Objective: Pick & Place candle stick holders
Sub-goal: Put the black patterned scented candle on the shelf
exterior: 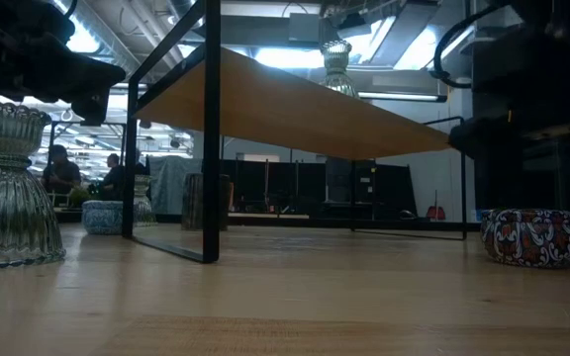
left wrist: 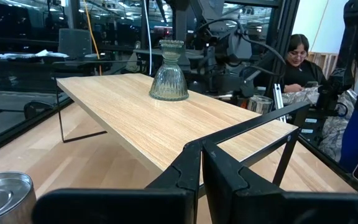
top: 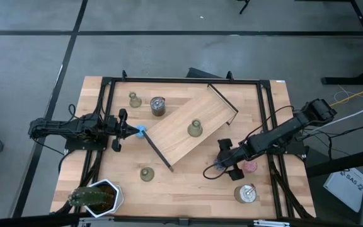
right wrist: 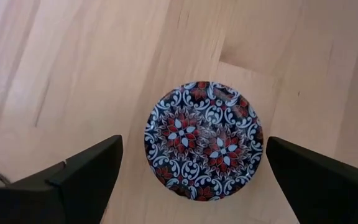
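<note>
You are working over a pale wooden table [top: 188, 180] carrying a raised wooden shelf on a black wire frame [top: 188, 129], set at an angle near the middle. One bell-shaped ribbed glass candle stick holder [top: 195, 128] is already standing upright on the shelf top; a second [top: 135, 99] is sitting on the table near the far edge beside a round silver tin [top: 157, 106], and a third [top: 147, 173] is waiting on the table in front of the shelf, well apart from both arms. Your right gripper [top: 227, 162] is hovering with its fingers spread wide directly over a round tin with a red, white and dark floral lid [right wrist: 204, 140], so I would judge you are aiming at the right thing: you should be coming down over it and squeezing its sides. Your left gripper [top: 131, 131] is resting with fingers pressed together at the shelf's left corner, above a small blue piece [top: 141, 130].
</note>
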Robot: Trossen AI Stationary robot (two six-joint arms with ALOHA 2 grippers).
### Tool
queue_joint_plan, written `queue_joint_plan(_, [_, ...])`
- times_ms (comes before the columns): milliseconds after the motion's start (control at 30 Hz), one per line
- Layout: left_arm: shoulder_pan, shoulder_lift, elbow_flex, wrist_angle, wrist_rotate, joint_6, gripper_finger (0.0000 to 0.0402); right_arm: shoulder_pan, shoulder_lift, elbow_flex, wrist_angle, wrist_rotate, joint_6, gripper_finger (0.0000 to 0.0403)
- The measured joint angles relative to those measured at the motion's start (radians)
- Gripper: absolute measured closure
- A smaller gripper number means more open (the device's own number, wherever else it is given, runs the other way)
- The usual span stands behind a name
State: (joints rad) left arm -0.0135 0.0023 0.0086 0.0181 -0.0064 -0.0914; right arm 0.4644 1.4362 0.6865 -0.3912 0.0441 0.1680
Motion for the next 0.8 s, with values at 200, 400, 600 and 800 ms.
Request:
queue_joint_plan(200, [0.000,0.000,0.000,0.000,0.000,0.000,0.0391,0.000,0.040,0.000,0.022,0.000,0.000,0.0003])
queue_joint_plan(400, [0.000,0.000,0.000,0.000,0.000,0.000,0.0389,0.000,0.055,0.000,0.025,-0.003,0.000,0.0003])
queue_joint_plan(600, [0.000,0.000,0.000,0.000,0.000,0.000,0.0391,0.000,0.055,0.000,0.025,-0.003,0.000,0.0004])
queue_joint_plan(800, [0.000,0.000,0.000,0.000,0.000,0.000,0.0389,0.000,0.055,0.000,0.044,-0.003,0.011,0.0004])
